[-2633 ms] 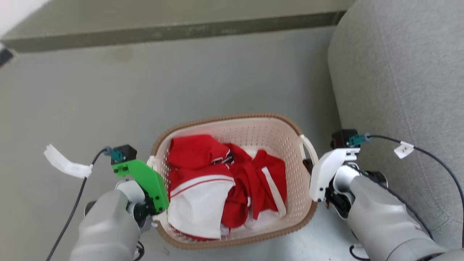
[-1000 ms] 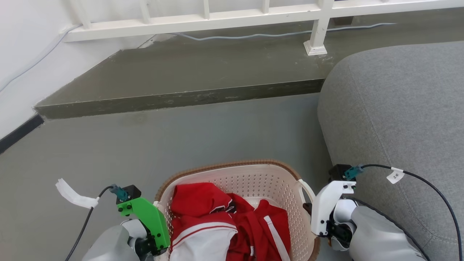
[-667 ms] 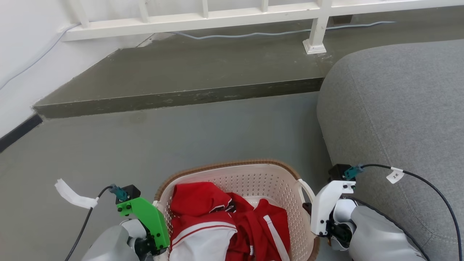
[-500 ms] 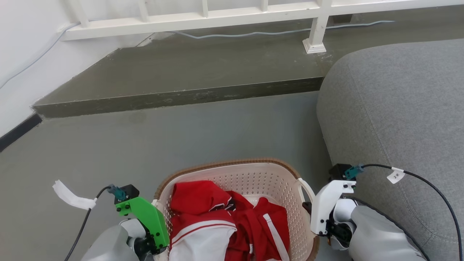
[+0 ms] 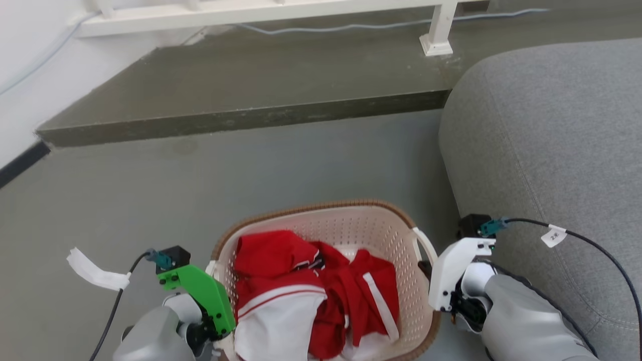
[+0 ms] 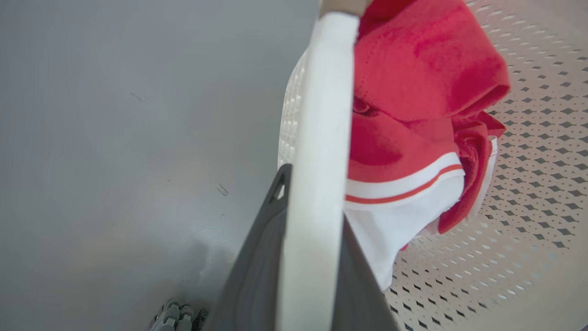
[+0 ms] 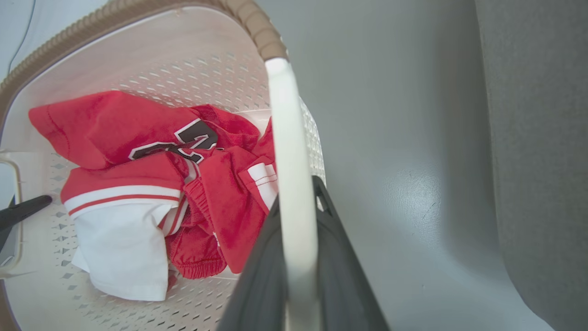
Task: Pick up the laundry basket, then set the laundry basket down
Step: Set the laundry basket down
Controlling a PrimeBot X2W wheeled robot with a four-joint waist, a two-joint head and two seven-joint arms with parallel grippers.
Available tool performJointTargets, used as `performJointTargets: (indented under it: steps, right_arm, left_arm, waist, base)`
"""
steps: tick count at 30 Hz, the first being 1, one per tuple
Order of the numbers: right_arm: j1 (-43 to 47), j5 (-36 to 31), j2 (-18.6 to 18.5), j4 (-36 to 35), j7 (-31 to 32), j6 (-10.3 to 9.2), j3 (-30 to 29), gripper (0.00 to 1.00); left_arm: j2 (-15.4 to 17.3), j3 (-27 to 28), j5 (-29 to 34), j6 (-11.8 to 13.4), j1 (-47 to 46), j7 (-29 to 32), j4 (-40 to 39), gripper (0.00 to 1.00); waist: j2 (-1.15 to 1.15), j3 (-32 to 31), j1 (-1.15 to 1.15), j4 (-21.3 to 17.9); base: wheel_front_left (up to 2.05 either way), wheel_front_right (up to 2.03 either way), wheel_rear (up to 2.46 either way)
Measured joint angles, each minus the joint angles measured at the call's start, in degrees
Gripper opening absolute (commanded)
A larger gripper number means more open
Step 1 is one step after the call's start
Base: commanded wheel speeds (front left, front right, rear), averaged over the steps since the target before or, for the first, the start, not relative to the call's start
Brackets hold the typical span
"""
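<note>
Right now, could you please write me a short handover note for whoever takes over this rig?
Left gripper: shut on the laundry basket by its left handle.
Right gripper: shut on its right handle.
Basket: upright between both arms, red-and-white clothes inside, grey sofa close on its right, grey floor around it.
Done: both handles gripped. Whether the basket is off the floor cannot be told.
Left: finish the lift if needed, then set it down and let go.

Cream perforated laundry basket [image 5: 351, 235], brown rim
</note>
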Motion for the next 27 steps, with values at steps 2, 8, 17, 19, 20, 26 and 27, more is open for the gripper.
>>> performJointTargets:
  steps: [2, 8, 17, 19, 20, 26, 27]
  right_arm:
    - [-0.57, -0.01, -0.03, -0.24, -0.88, -0.35, -0.04, 0.0]
    - [-2.04, 0.0, -0.23, -1.24, -4.64, -0.57, -0.92, 0.0]
    - [-4.65, -1.34, -0.68, -2.59, -10.77, -1.01, -0.16, 0.0]
    - [-5.23, -1.68, -0.97, -3.0, -12.29, -1.03, 0.05, 0.0]
    - [-5.53, -1.89, -1.07, -3.19, -13.25, -1.13, 0.18, 0.0]
    - [-7.34, -3.11, -1.43, -3.57, -17.03, -1.44, 0.41, 0.0]
    - [-7.5, -3.24, -1.47, -3.61, -17.34, -1.44, 0.43, 0.0]
  left_arm:
    - [0.02, -0.08, 0.02, 0.01, -0.3, -0.77, -0.47, 0.0]
    - [0.08, -0.29, 0.92, 0.26, -2.49, -3.71, -1.57, 0.0]
    - [0.38, -0.74, 1.63, 0.48, -4.75, -7.9, -3.14, 0.0]
    - [0.34, -0.86, 1.8, 0.49, -5.33, -9.34, -3.66, 0.0]
    - [0.35, -0.96, 1.97, 0.49, -5.71, -9.93, -3.9, 0.0]
    - [0.4, -1.76, 2.97, 0.51, -7.69, -13.36, -5.13, 0.0]
    - [0.41, -1.88, 3.27, 0.51, -7.83, -14.02, -5.24, 0.0]
  waist:
    - [0.0, 0.7, 0.0, -0.03]
    - [0.0, 3.22, 0.0, -0.11]
    - [0.0, 7.66, 0.0, -0.27]
    - [0.0, 8.73, 0.0, -0.31]
    - [0.0, 9.26, 0.0, -0.33]
    - [0.0, 12.49, 0.0, -0.43]
    - [0.0, 13.02, 0.0, -0.44]
  base:
    - [0.0, 0.0, 0.0]
    - [0.0, 0.0, 0.0]
    - [0.0, 0.0, 0.0]
    - [0.0, 0.0, 0.0]
    - [0.0, 0.0, 0.0]
    - [0.0, 0.0, 0.0]
    - [0.0, 0.0, 0.0]
